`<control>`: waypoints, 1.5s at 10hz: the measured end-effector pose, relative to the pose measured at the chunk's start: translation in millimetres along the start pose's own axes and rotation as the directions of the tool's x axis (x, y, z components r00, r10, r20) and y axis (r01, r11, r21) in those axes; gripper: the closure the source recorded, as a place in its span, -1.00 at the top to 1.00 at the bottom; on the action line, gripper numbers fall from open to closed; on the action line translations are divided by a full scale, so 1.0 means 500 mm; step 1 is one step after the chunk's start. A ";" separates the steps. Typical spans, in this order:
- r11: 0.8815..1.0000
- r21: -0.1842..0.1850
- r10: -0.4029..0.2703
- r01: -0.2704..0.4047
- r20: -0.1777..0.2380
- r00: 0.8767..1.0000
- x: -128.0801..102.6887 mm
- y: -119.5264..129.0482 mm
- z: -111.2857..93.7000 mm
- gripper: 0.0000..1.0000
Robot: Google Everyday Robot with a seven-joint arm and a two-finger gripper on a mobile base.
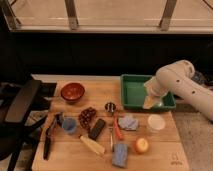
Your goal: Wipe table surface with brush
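Accordingly entered: jaws apart, nothing seen between them, presumably kept wide for a pick-up. Gripper (151,101) hung well above the right half of the green tray (131,86), at the far right of the table surface (75,156). Brush (48,138), slender and black, lay flat near the table's left edge, well apart from the gripper, untouched. Between them stood a red bowl (72,92) and a blue cup (156,122), among other clutter. Judgement: wiping not begun; brush had first to be fetched.
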 end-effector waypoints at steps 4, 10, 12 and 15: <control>1.000 0.000 0.000 0.000 0.000 1.000 0.000 0.000 0.000 0.44; 0.987 0.027 -0.160 0.159 0.037 0.986 -0.067 -0.017 -0.057 0.44; 0.951 0.027 -0.310 0.309 0.065 0.948 -0.155 0.000 -0.077 0.44; 0.861 0.016 -0.505 0.508 0.141 0.851 -0.305 0.049 -0.075 0.44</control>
